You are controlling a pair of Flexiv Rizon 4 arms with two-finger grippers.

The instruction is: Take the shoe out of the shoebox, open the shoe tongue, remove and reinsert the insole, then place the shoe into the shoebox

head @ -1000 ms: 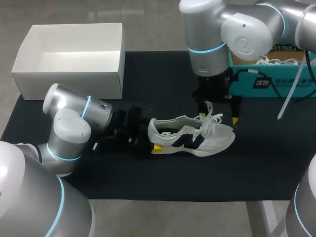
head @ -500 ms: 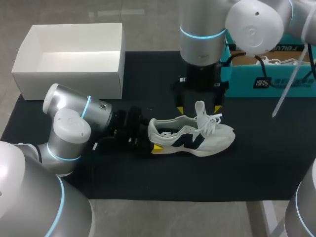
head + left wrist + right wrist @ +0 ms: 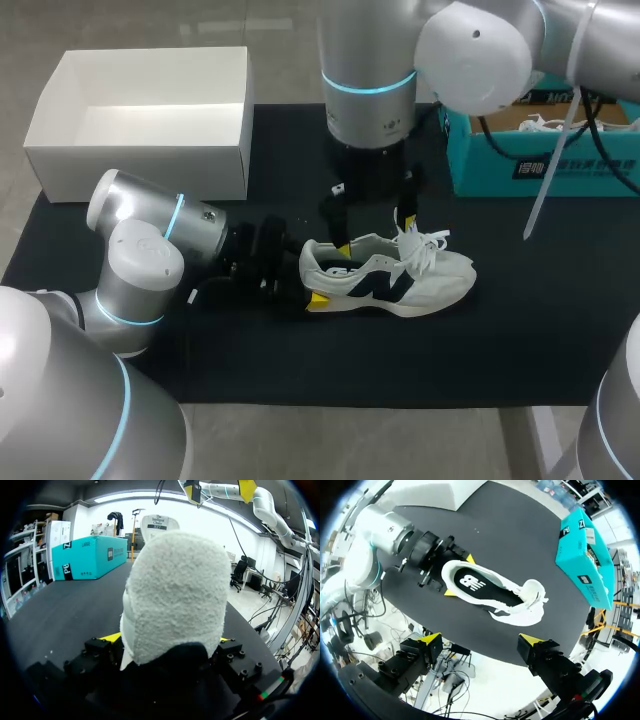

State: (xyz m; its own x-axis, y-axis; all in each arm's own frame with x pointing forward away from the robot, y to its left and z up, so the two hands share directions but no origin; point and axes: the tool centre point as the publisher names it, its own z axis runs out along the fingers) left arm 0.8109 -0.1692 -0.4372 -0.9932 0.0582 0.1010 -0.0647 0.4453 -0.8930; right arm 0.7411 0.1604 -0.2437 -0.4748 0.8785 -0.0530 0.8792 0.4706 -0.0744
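shoe (image 3: 395, 278), white with a dark side mark, rests on its sole on the black mat (image 3: 300, 360). its heel sits between the left gripper's (image 3: 310, 282) yellow tips, which clamp it from both sides. the right gripper (image 3: 480, 640) hangs above the shoe's opening, fingers spread wide, holding nothing; under it the dark insole (image 3: 475, 584) lies inside. a white open box (image 3: 140, 155) stands behind the left gripper, well apart.
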